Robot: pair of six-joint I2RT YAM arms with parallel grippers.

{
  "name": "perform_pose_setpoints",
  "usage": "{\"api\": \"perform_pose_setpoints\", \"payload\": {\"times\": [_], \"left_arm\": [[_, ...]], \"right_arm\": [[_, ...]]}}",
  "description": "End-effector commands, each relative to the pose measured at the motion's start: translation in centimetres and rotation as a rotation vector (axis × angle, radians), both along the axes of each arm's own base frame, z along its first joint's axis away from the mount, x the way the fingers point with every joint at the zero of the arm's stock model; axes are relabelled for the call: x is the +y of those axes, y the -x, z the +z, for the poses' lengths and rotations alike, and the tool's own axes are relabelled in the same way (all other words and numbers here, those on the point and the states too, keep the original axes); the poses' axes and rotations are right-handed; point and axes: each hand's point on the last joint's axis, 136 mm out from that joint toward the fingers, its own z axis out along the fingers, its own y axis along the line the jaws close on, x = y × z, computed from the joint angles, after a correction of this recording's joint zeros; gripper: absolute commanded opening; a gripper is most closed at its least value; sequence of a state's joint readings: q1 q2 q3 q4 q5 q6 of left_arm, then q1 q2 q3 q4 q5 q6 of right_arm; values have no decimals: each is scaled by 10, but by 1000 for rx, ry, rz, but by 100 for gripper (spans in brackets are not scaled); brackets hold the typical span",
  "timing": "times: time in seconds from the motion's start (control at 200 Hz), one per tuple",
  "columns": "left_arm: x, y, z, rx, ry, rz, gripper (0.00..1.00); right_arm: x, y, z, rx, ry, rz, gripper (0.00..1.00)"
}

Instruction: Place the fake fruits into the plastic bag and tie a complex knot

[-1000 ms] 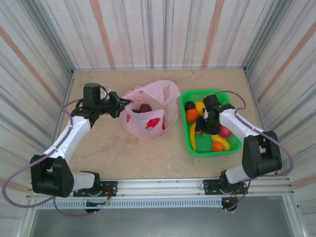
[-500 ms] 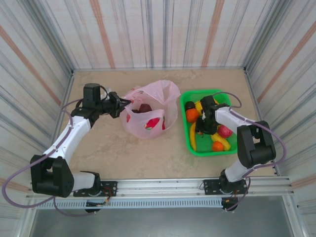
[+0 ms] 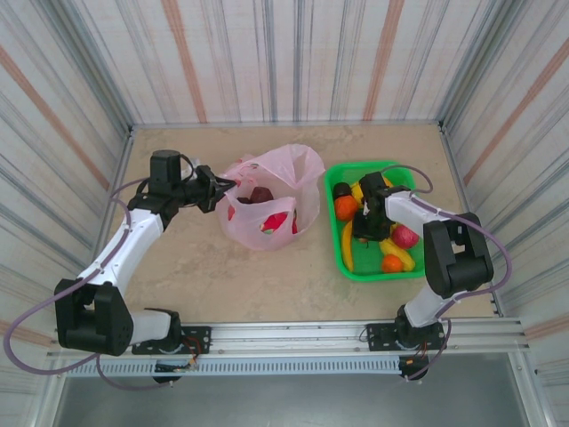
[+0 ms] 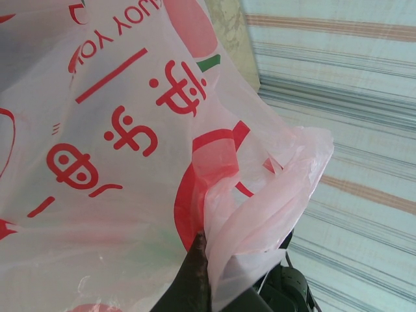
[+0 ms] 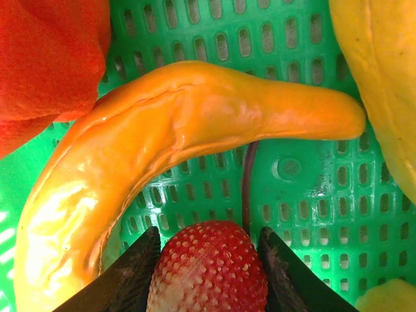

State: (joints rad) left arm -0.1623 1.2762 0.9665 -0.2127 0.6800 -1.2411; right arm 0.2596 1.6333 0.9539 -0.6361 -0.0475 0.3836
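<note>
We see the thin translucent pink plastic bag [image 3: 269,200] with red peach prints standing open just ahead of the left claw [image 3: 220,189], whose jaws are clamped on the bag's bunched rim. A few red pieces lie inside the bag. The bright green perforated plastic basket [image 3: 348,262] sits under the right claw [image 5: 209,233], which is lowered into it. A curved yellow-orange plastic banana [image 5: 162,143] lies on the basket floor just beyond the fingertips. Between the right claw's two fingers [image 5: 127,279] sits a red dimpled plastic strawberry [image 5: 208,276], with both fingers pressed against its sides.
</note>
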Motion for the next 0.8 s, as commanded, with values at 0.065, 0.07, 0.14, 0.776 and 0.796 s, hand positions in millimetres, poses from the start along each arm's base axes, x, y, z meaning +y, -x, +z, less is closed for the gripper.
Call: {"api": "perform_pose_setpoints", "payload": {"times": [0.065,0.07,0.14,0.776,0.796], "left_arm": [[3,3,6,-17,-9,-7,0],[3,3,5,-17,-9,-7,0],[3,3,6,-18,-9,-7,0],[2,5,3,-15,-16,-10,0],[2,5,3,-14,-16,-10,0]], "right_arm": [[-6,3,20,-37,24,4,37],[-6,3,20,-38,24,3,37],[-7,5,30,-58,28,4,37],[7,21,168,-355,3,77,32],[9,21,174,-366,-5,80,32]]}}
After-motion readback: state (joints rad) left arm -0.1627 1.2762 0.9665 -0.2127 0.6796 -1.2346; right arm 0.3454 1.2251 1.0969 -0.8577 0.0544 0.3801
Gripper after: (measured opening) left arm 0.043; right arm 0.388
